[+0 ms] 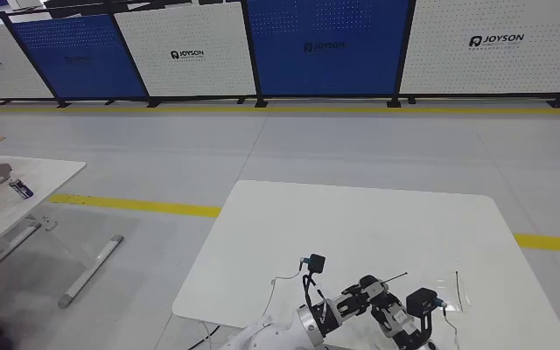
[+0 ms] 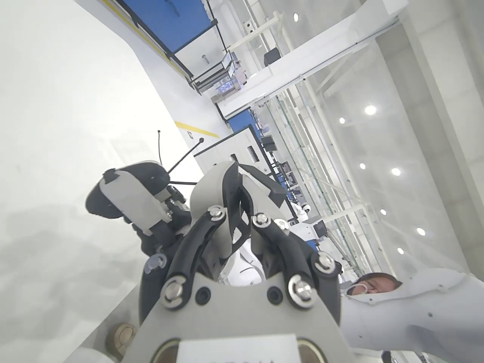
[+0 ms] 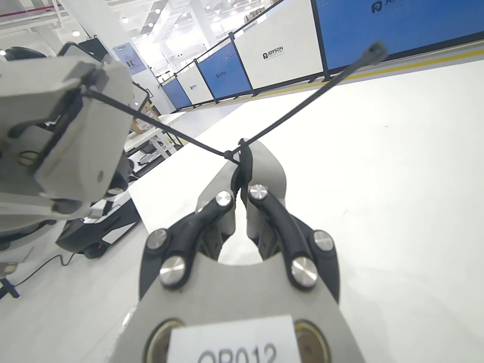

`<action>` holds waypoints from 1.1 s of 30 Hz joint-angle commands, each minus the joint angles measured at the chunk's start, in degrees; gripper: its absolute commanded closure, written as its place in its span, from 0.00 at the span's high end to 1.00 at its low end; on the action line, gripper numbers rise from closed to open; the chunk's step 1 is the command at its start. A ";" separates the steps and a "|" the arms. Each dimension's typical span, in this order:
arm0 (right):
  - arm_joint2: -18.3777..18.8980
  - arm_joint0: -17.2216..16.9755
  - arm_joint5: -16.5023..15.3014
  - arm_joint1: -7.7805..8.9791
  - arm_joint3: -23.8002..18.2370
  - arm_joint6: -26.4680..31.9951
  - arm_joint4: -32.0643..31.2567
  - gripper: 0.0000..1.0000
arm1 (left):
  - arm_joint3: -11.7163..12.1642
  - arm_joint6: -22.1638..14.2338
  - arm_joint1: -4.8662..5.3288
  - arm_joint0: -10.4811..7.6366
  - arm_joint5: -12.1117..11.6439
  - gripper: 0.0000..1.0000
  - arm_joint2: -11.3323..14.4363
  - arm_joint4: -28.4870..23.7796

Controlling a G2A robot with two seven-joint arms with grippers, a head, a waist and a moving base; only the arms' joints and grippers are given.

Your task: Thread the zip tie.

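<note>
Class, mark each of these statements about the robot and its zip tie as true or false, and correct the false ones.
1. The right gripper is shut on the black zip tie. True.
2. The tie's tail is threaded through its head. False: the head juts out free in the air, with nothing through it.
3. The left gripper grips the tie's other end. True.
4. The table is blue. False: the table is white.

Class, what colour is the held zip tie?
The zip tie is black, clearest in the right wrist view.
</note>
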 commanded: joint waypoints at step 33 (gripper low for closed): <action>2.65 -0.89 3.12 -0.75 -1.43 -2.37 5.90 0.00 | -5.47 8.11 1.66 7.98 4.54 1.00 -9.00 1.80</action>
